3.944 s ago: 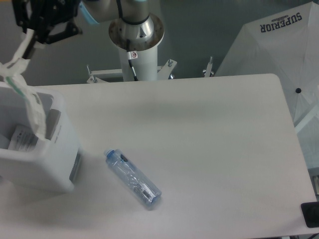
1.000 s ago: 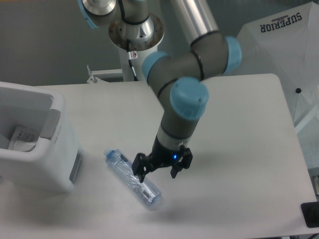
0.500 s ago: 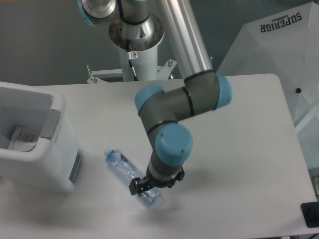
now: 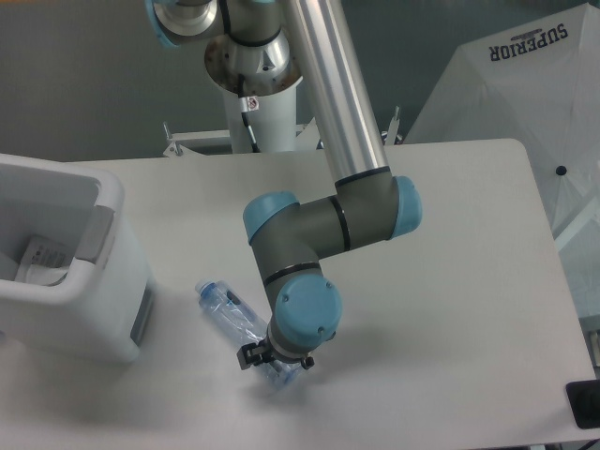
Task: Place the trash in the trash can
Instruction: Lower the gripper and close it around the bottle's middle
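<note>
The clear blue-tinted bottle [image 4: 225, 307] lies slantwise on the white table [image 4: 450, 244], cap toward the upper left. My gripper [image 4: 274, 364] points down over the bottle's lower right end, which the wrist partly hides. Its black fingers [image 4: 247, 356] show on either side of the bottle and look open. The white trash can [image 4: 84, 319] stands at the left edge, left of the bottle. The clear pouch [image 4: 42, 258] with its white label lies inside it.
The arm's base column [image 4: 255, 56] stands behind the table's far edge. A white umbrella reflector [image 4: 525, 84] leans at the right rear. A small black object [image 4: 586, 403] sits off the table's front right corner.
The pouch went from the gripper into the trash can. The arm then swung to the bottle, and over the last second it moved left and down onto the bottle's lower end.
</note>
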{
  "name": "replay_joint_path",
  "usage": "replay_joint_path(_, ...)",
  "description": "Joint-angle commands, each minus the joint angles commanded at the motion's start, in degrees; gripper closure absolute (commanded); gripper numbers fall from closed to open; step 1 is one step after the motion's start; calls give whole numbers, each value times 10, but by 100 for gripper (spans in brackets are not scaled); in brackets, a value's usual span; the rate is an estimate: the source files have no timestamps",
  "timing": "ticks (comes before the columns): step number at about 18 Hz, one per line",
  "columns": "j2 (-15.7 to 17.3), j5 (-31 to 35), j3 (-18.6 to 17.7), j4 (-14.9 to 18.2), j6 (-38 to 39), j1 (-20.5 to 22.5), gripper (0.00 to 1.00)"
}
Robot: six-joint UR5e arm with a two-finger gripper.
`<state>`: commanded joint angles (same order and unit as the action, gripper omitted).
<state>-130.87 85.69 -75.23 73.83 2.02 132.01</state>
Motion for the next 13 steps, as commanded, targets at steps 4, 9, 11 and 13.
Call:
replay_joint_path(4,-9,0,7,0,1,-5,1)
replay_joint_path(9,-11,0,7,-1,1,-6,31)
replay_joint_path(11,-11,0,7,-1,1,-6,39)
replay_joint_path(13,-11,0,8,-3,1,-6,43)
